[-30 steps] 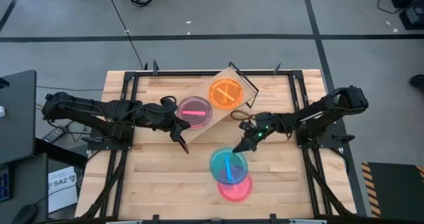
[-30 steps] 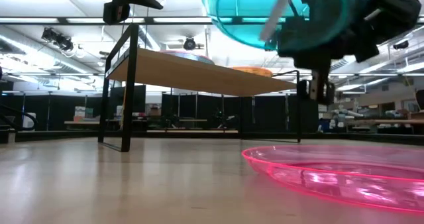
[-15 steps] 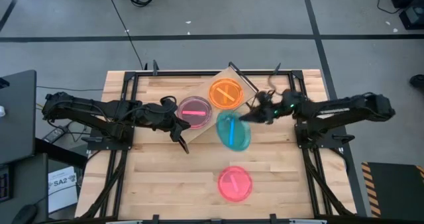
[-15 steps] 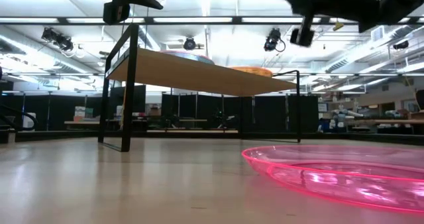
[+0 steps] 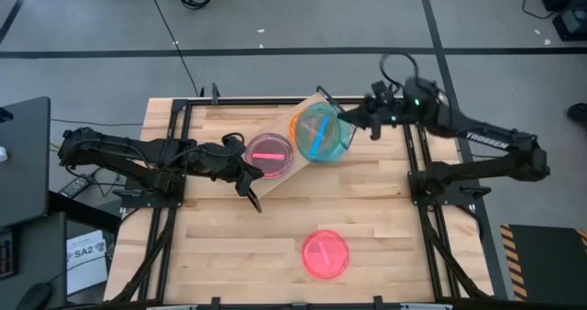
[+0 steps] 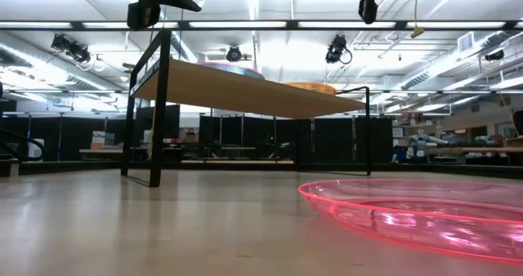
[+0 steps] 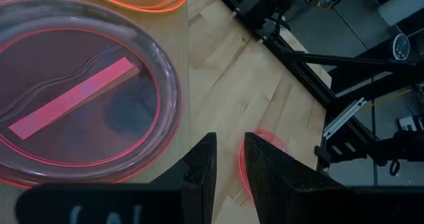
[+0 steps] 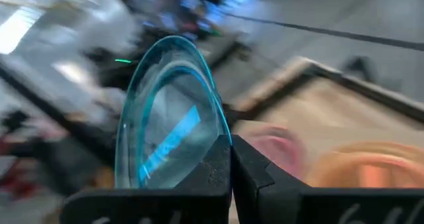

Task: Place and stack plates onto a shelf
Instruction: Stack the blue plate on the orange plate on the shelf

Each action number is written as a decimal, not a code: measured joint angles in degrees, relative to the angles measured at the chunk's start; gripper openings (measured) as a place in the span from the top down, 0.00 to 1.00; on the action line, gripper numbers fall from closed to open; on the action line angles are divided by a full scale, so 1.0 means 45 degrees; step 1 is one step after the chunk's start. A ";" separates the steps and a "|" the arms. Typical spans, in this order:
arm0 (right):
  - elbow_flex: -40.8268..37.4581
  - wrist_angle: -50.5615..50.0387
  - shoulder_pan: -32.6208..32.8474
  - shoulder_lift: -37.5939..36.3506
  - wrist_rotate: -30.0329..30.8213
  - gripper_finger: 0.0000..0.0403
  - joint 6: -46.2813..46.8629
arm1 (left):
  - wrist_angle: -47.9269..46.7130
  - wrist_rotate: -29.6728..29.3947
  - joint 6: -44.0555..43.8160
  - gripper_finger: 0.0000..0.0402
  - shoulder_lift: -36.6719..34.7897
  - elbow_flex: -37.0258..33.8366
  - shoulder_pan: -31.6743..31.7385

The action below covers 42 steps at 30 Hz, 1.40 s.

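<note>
Right end effector [image 5: 359, 119] pinches blue plate [image 5: 321, 133] by its rim above orange plate [image 5: 301, 127] on shelf [image 5: 280, 174]. Level, centre, then release.

two dark six-joint arms, matte black | right arm [image 5: 477, 138]: white lettering on link, looped black cable, green LED near wrist | left arm [image 5: 138, 154]: black, exposed cabling | blocky black fingers [image 7: 199, 177]
</note>
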 joint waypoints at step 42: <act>0.2429 -0.5165 -0.3138 0.5567 -0.0091 0.98 -0.3168 | 0.0000 0.0000 0.0877 0.79 0.0000 0.0000 0.0004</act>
